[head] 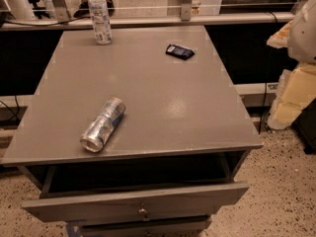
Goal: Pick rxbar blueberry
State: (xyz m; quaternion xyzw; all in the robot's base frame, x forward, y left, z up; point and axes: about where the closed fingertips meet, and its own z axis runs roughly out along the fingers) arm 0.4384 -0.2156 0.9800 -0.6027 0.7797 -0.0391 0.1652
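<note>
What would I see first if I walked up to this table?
Probably the crushed silver-blue can lying on its side near the front left of the grey table, above an open drawer. Further back, a clear bottle stands at the far left and the small dark blue rxbar blueberry lies flat at the far right. The gripper is partly in view at the far right edge.

Navy rxbar blueberry (180, 51), silver-blue can (102, 124), grey table (163, 98), cream jaws far right
</note>
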